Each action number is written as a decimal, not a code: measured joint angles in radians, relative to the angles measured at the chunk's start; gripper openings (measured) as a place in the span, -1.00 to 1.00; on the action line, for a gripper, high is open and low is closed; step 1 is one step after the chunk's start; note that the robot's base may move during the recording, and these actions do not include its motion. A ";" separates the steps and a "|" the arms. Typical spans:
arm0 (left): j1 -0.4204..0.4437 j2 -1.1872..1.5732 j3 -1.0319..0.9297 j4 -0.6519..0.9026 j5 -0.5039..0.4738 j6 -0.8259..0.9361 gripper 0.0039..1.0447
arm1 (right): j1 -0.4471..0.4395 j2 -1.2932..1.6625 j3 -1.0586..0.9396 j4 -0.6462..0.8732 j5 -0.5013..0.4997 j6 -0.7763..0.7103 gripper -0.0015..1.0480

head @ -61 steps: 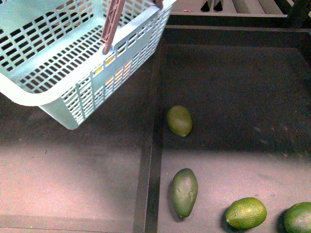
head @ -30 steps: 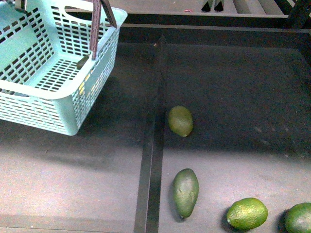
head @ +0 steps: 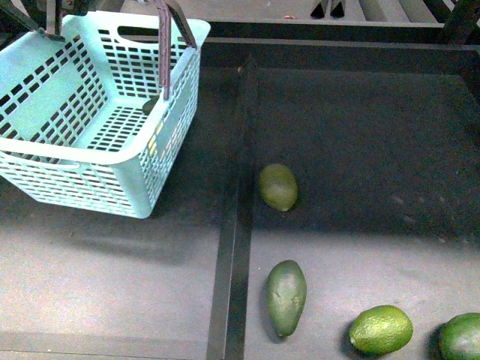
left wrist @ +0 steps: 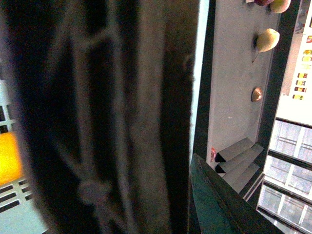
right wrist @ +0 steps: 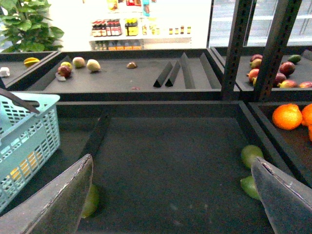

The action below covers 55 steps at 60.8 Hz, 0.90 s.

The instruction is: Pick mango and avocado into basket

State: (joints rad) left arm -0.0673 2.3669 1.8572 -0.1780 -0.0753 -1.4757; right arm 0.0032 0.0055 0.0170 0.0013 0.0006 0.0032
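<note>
Lower now, the basket (head: 105, 120) has swung to the left bin.
Nearest lies the dark avocado (head: 286, 296), untouched. Right gripper (right wrist: 175, 195) hangs wide open, empty. Left gripper seems closed on the brown handle (head: 166, 45); it might slip. Something yellow-orange shows inside.

The right gripper (right wrist: 173, 195) shows two broad grey fingers (right wrist: 58, 202) — flat, matte, lightly scuffed, with pale edges.

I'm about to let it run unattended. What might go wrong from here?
The basket hangs tilted by its handle, so the yellow fruit inside might roll out. Two dark green fruits lie close together, so the open right pincer may pick the wrong one.
</note>
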 joint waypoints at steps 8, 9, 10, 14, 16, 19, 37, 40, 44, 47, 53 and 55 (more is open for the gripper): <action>0.003 -0.035 -0.068 0.031 -0.010 -0.005 -0.46 | 0.000 0.000 0.000 0.000 0.000 0.000 0.83; 0.003 -0.038 -0.073 0.034 -0.011 -0.007 -0.46 | 0.000 0.000 0.000 0.000 0.000 0.000 0.83; 0.003 -0.043 -0.082 0.040 -0.012 -0.009 -0.46 | 0.000 0.000 0.000 0.000 0.000 0.000 0.83; 0.003 -0.060 -0.115 0.066 -0.012 -0.014 -0.43 | 0.000 0.000 0.000 0.000 0.000 0.000 0.83; 0.004 -0.068 -0.129 0.073 -0.012 -0.014 -0.32 | 0.000 0.000 0.000 0.000 0.000 0.000 0.83; 0.004 -0.085 -0.146 0.082 -0.021 -0.014 -0.15 | 0.000 0.000 0.000 0.000 0.000 0.000 0.83; 0.023 -0.370 -0.354 0.068 -0.143 -0.026 0.84 | 0.000 0.000 0.000 0.000 0.000 0.000 0.83; 0.040 -0.444 -0.400 0.066 -0.157 -0.019 0.85 | 0.000 0.000 0.000 0.000 0.000 0.000 0.83; 0.063 -0.534 -0.461 0.072 -0.175 -0.014 0.85 | 0.000 0.000 0.000 0.000 0.000 0.000 0.83; 0.080 -0.608 -0.513 0.072 -0.188 -0.010 0.85 | 0.000 0.000 0.000 0.000 0.000 0.000 0.83; 0.095 -0.728 -0.587 0.067 -0.199 0.003 0.85 | 0.000 0.000 0.000 0.000 0.000 0.000 0.83; 0.104 -0.772 -0.661 0.218 -0.100 0.138 0.72 | 0.000 0.000 0.000 0.000 -0.001 0.000 0.83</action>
State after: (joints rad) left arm 0.0368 1.5948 1.1965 0.0402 -0.1757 -1.3380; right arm 0.0032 0.0055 0.0170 0.0013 -0.0002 0.0029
